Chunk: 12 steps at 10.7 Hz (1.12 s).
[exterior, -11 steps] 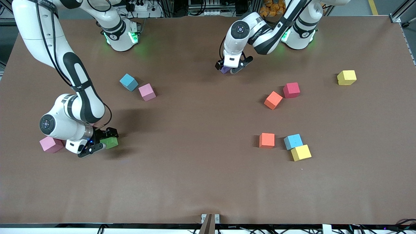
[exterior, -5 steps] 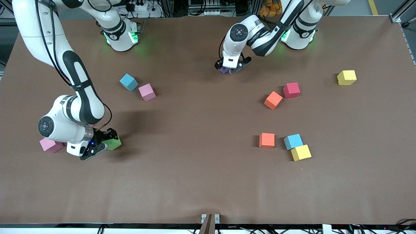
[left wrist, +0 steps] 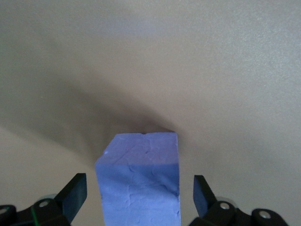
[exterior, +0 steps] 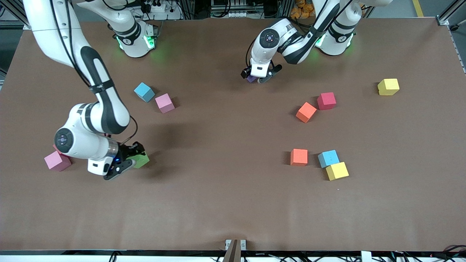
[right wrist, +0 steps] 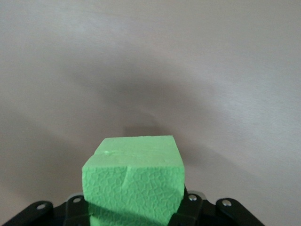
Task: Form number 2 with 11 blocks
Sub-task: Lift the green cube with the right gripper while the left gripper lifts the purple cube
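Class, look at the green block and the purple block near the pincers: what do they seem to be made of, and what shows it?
Green block: probably foam, matte; its face shows a fine crackled texture and a small slit, with no shine.
Purple block: likely the same foam, matte; faint creases and slightly uneven edges.

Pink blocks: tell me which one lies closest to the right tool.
The pink block beside a light blue block, closest to the right tool, which is shut on the green block. The other pink block sits nearer the camera, farther off to the left.
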Motion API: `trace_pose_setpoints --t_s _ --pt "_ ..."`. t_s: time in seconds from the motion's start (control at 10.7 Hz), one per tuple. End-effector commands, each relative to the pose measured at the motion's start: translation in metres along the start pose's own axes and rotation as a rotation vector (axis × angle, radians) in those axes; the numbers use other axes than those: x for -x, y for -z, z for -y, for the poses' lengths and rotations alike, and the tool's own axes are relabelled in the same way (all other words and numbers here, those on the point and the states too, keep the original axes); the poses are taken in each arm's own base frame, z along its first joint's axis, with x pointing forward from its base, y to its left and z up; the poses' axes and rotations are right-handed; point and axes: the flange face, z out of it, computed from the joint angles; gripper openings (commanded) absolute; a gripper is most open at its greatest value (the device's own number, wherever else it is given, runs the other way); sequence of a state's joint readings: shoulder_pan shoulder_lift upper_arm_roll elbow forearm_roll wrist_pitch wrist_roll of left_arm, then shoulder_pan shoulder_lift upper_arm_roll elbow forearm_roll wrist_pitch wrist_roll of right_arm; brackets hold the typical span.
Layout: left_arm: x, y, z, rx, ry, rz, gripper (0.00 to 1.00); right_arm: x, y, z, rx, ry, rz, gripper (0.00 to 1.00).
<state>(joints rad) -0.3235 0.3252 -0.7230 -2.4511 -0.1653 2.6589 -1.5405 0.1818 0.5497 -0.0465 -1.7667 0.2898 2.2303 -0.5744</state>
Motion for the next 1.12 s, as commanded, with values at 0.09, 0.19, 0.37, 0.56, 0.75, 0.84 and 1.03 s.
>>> trace_pose_setpoints --t_s 0.09,0.19,0.37,0.56,0.75,0.84,1.03 --pt "0.002 -0.009 0.0 0.013 0.0 0.017 0.44 -0.014 0.0 0.063 -0.018 0.036 0.014 0.2" --pt "0.003 -0.009 -0.001 0.015 -0.069 0.004 0.27 -0.021 -0.002 0.089 -0.016 0.059 0.018 0.2" --pt "0.006 -0.006 -0.004 0.023 -0.159 -0.005 0.0 -0.027 -0.009 0.135 -0.015 0.088 0.032 0.2" --pt "0.014 0.001 -0.013 0.04 -0.273 -0.005 0.0 -0.029 -0.018 0.16 -0.016 0.124 0.047 0.2" --pt "0.027 0.007 -0.03 0.064 -0.384 -0.016 0.0 -0.028 -0.025 0.182 -0.006 0.169 0.06 0.2" --pt "0.027 0.007 -0.037 0.032 -0.454 -0.022 0.0 -0.025 -0.025 0.188 -0.006 0.182 0.065 0.19" --pt "0.025 0.011 -0.048 -0.034 -0.61 -0.004 0.0 -0.014 -0.014 0.191 0.03 0.299 0.078 0.18"
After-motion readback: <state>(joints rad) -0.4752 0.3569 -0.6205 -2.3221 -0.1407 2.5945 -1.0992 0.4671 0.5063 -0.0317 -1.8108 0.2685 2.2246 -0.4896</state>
